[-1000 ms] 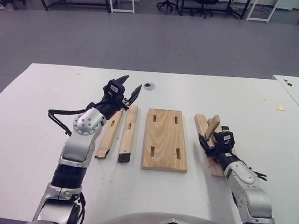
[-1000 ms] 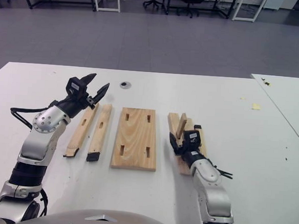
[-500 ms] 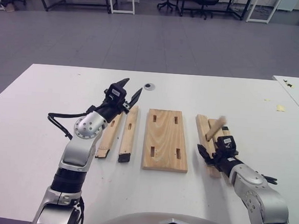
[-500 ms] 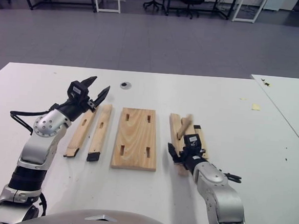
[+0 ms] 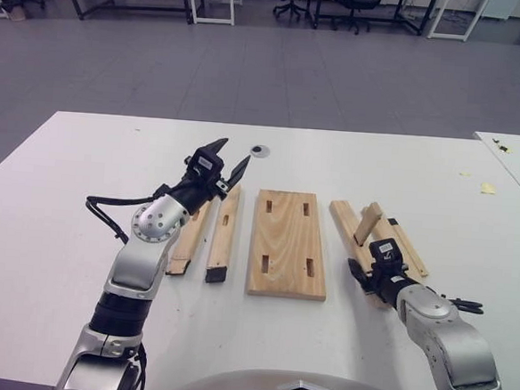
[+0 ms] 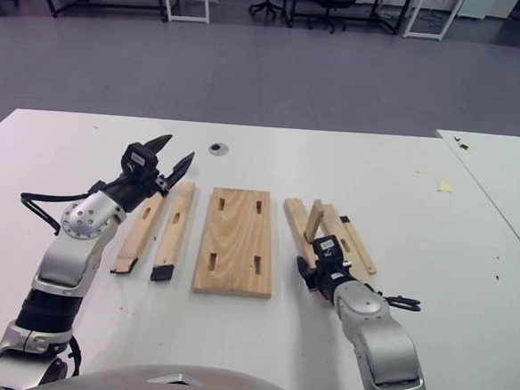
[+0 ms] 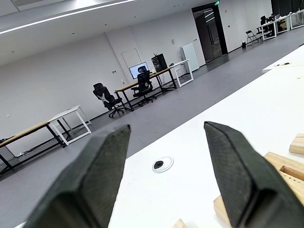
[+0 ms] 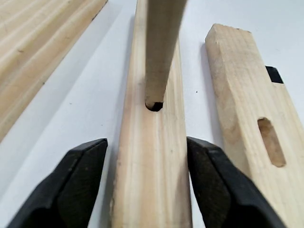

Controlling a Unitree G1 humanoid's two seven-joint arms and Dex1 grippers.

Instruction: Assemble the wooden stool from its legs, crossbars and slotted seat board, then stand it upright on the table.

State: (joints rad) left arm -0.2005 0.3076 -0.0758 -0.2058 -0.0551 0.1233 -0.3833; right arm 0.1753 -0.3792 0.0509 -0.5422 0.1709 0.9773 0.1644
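White tabletop, grey floor w/ desks and chairs beyond. Mid-table: flat pale rectangular wooden seat board (image 5: 289, 243) w/ four slots, lying flat, nothing fitted in it yet. Just R of board: long pale wooden leg (image 5: 345, 223) lying at an angle, w/ short wooden crossbar (image 5: 369, 222) standing tilted in its hole. Looks shallowly seated in R wrist view, prob. not driven home. Further slotted pale wooden leg (image 5: 405, 247) just beside, thin strip of table between. R gripper (image 5: 372, 272) closing on near end of the long leg, one black finger (image 8: 71, 190) each side. L of board: two wooden legs (image 5: 224, 231) side by side, R one black-tipped, untouched. L gripper (image 5: 233, 151) spread wide, holding nothing, hanging in air over their far ends. Small round grey cable port (image 5: 260, 149) farther back.

Early stage, by the look of it. Risks:
- Jerk or twist of leg → loose crossbar tips out of hole.
- Grip at one end only → leg pivots, knocks neighbour.
- Pressing crossbar in w/o bracing → leg skids on smooth top.
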